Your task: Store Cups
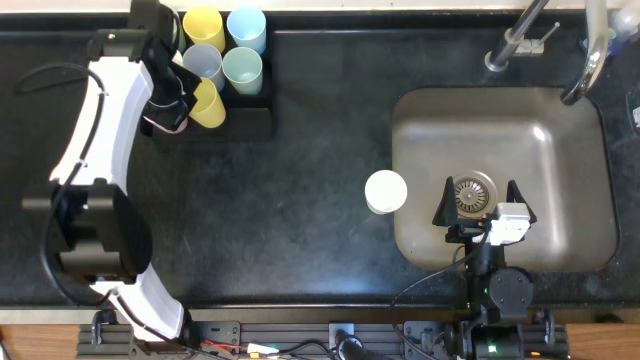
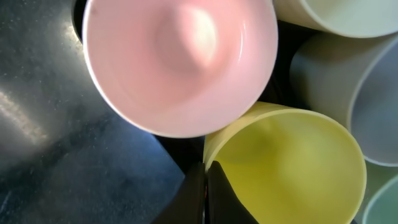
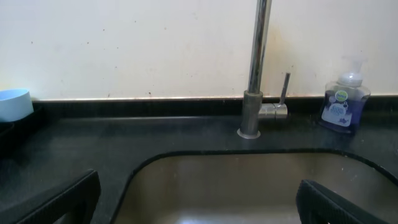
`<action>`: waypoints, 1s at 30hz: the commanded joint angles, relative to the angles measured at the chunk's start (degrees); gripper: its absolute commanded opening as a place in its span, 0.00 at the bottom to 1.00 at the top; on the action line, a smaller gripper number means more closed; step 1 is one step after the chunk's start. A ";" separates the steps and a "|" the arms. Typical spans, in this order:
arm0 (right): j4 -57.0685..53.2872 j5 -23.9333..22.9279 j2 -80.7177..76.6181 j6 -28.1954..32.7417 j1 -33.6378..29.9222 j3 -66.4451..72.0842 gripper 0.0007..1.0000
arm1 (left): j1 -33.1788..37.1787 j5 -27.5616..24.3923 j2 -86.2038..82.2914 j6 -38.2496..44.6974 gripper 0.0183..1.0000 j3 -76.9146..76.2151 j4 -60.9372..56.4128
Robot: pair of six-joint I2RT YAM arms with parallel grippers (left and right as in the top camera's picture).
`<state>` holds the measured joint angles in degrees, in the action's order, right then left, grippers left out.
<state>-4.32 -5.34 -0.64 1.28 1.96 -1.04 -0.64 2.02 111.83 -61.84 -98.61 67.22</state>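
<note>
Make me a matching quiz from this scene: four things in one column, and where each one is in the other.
1 white cup
2 tilted yellow cup
3 soap bottle
4 right gripper

A open, above the sink
B pinched by the left gripper at the rack
C on the counter at the sink's edge
D by the wall near the tap

Pairs: 1-C, 2-B, 3-D, 4-A

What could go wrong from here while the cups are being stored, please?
1. The left claw pinches only the rim of the yellow cup, which sits crowded against the pink cup; it may slip or jam on release.
2. The white cup stands right at the edge of the sink; a clumsy approach by the open right claw could tip it in.
</note>
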 commanded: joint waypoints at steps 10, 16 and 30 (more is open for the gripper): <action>0.24 -0.04 0.44 0.00 -0.07 0.76 1.00 | -1.05 3.19 3.19 -1.49 0.02 0.07 -0.87; 0.24 -0.04 0.44 0.00 -0.07 0.76 1.00 | -2.14 4.11 3.19 -1.46 0.20 0.07 -0.85; 0.24 -0.04 0.44 0.00 -0.07 0.76 1.00 | -2.56 3.61 1.70 -1.40 1.00 0.07 -0.70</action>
<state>-4.36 -5.37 -0.64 1.28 1.96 -1.04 -3.03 4.99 114.30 -63.13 -98.61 66.39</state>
